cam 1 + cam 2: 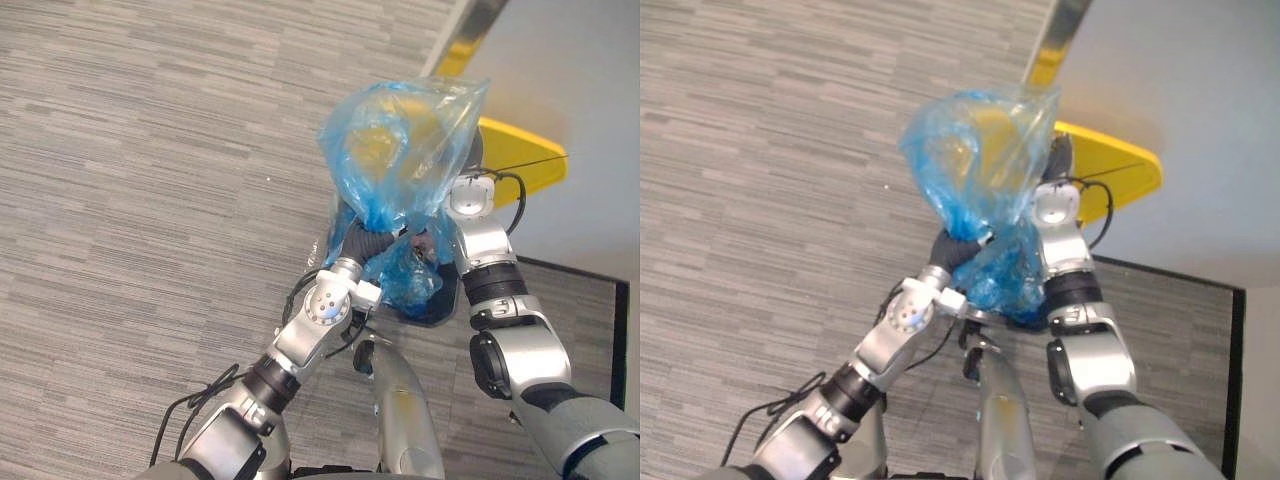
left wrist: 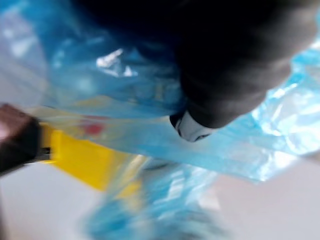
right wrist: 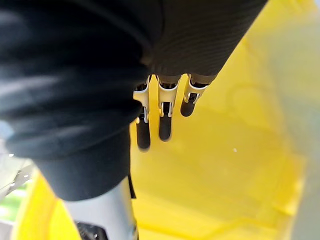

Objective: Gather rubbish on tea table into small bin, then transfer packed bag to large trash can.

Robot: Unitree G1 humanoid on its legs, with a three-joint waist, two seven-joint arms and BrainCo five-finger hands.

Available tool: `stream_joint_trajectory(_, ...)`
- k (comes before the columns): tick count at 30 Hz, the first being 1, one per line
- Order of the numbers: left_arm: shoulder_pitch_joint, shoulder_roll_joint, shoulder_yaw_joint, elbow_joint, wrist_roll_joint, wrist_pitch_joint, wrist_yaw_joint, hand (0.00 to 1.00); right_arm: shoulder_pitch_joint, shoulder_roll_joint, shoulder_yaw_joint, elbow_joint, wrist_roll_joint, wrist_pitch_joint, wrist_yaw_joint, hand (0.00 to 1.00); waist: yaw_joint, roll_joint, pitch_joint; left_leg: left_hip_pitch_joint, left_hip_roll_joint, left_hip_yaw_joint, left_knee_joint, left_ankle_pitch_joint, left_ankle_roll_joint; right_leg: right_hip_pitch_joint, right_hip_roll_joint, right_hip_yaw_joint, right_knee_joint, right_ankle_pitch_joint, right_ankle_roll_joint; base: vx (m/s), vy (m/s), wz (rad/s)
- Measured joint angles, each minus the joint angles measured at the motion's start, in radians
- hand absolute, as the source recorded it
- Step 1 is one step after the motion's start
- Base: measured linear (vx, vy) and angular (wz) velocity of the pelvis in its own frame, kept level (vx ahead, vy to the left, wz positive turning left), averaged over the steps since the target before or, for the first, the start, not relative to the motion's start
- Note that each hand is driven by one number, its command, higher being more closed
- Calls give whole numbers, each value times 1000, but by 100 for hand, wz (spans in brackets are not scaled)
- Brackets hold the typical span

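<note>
Left hand was clamped on the bunched neck of the blue plastic bag, holding it up off the floor. Above the grip the bag ballooned out, thin and see-through; below it, more crumpled blue film hung down. What was inside could not be made out. Just beyond the bag stood the raised yellow lid of the trash can, partly hidden by it, against a pale wall. Right hand hung over the yellow surface of the trash can, fingers straight, side by side, and holding nothing. From the head views this hand sat behind the bag's right edge. Grey striped carpet covered the floor to the left.
</note>
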Motion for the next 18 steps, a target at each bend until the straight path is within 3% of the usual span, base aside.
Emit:
stream_joint_trajectory(6,-101,2,72,194,65,53,2,100,-65,-10,80,-70,-4,-19,-1,0,-38,-16,51,-54,17,29,54,-25,1,-57,27,33,-6,26,-11,-19,3,-24)
stream_joint_trajectory(12,-192,1,144,340,111,80,36,100,-68,-44,142,-158,8,-52,-4,0,-51,-22,71,-129,30,34,90,-39,3,-124,40,41,-6,36,-6,-6,-9,-8)
stream_joint_trajectory(13,-219,4,183,383,121,84,49,0,-68,-55,158,-187,25,-68,-5,0,-52,-24,84,-146,36,34,101,-44,1,-141,46,42,-6,40,-9,0,-22,-13)
stream_joint_trajectory(18,-262,11,260,489,201,121,67,0,-81,-55,225,-195,27,-87,-9,0,-55,-26,91,-193,53,52,136,-59,-4,-188,66,58,-5,60,-30,32,-10,-18)
